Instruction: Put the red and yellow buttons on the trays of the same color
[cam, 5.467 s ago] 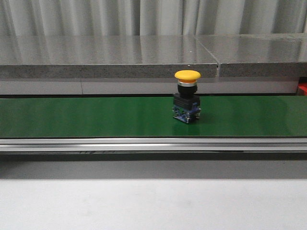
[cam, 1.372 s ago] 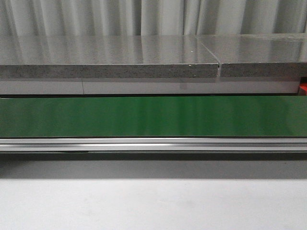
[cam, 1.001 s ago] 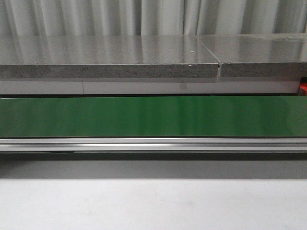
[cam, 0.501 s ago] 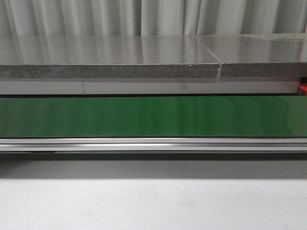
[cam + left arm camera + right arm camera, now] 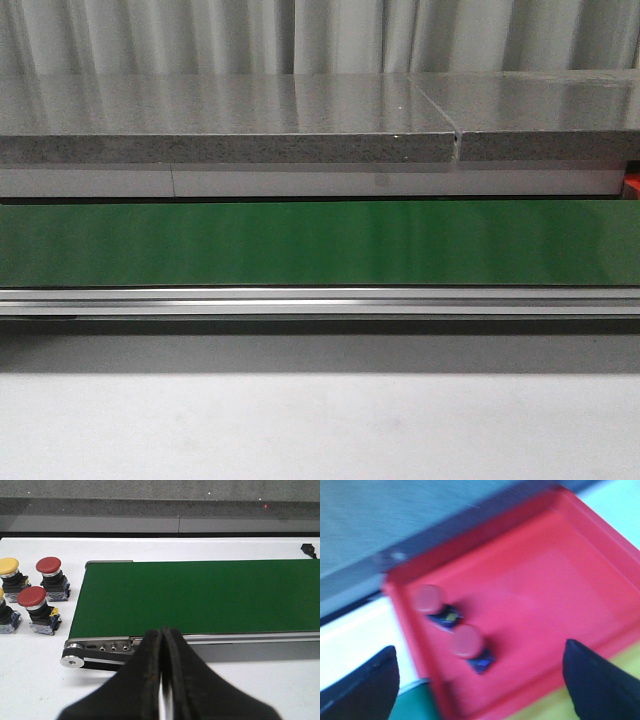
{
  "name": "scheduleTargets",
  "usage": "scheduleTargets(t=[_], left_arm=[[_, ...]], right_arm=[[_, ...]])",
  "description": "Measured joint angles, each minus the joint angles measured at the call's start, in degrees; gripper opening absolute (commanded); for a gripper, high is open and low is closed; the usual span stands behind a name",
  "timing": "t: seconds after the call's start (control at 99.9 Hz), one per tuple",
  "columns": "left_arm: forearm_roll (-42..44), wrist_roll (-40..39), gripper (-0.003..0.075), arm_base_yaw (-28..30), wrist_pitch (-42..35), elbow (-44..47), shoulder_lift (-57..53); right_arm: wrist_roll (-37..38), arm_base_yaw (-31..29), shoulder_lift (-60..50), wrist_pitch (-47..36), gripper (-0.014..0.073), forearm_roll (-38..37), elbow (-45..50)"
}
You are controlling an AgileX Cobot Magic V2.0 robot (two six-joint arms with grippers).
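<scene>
The yellow button that stood upright on the green conveyor belt [image 5: 320,242] in the earliest front view is gone from that stretch, which has stayed bare through the later views. Beside the belt's end roller, two red buttons [image 5: 51,572] and two yellow buttons [image 5: 10,571] stand upright on the white table [image 5: 40,655], caps up. The red tray [image 5: 545,590] holds two more red-capped buttons [image 5: 454,626], tilted, close together near one wall; the picture is blurred. The left gripper [image 5: 162,680] has its fingers pressed together, holding nothing, just short of the belt's rail. The right gripper [image 5: 480,680] hangs over the tray with its fingers spread wide apart.
</scene>
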Motion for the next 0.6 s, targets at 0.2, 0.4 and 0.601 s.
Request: scheduleTargets(t=[0.2, 0.4, 0.601], left_arm=[[0.0, 0.0, -0.0019, 0.0, 0.0, 0.0, 0.0], [0.0, 0.0, -0.0019, 0.0, 0.0, 0.0, 0.0], [0.0, 0.0, -0.0019, 0.0, 0.0, 0.0, 0.0]], right_arm=[[-4.9, 11.9, -7.4, 0.1, 0.0654, 0.1, 0.0], [-8.5, 21.4, -15.3, 1.7, 0.0654, 0.1, 3.1], [-9.0, 23.9, -24.8, 4.2, 0.0595, 0.1, 11.4]])
